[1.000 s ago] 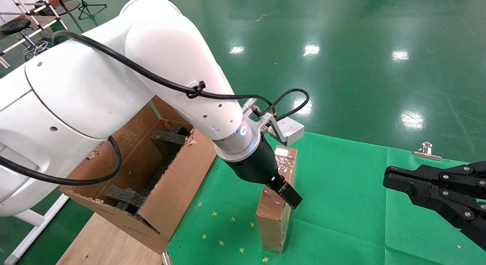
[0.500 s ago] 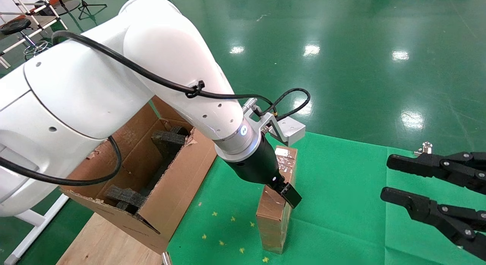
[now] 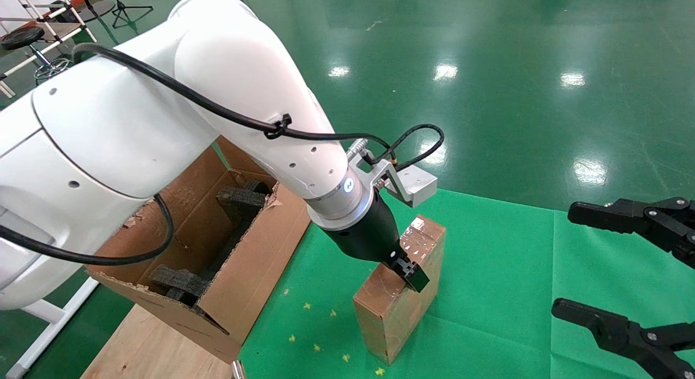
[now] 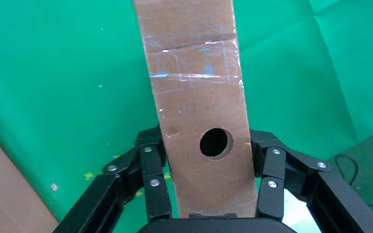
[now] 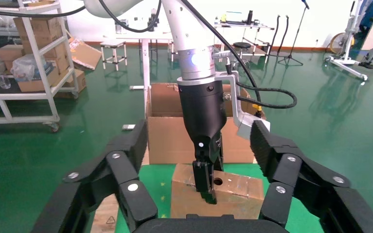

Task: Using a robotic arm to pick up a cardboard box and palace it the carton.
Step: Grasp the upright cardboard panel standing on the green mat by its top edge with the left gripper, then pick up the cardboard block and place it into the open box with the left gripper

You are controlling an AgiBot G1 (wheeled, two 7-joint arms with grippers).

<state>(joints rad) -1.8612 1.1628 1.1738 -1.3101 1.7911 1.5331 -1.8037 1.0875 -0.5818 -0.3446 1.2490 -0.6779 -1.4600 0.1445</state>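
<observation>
While your left claw (image 4: 208, 194) closes on the cardboard box (image 3: 399, 295) across its narrow, holed side, the slim box stands upright on the green-covered counter (image 3: 488, 270), its base flat on the cloth, just right of the carton (image 3: 228, 281). You are at the pickup step of the robotic arm (image 3: 228, 124): grasp still closing, lift not yet begun. Your next move calls for raising the box clear of the carton's near wall, swinging it left, then lowering it between the black foam blocks (image 3: 239, 200). Your right claw (image 3: 624, 270) waits spread wide and empty at the counter's right edge.
</observation>
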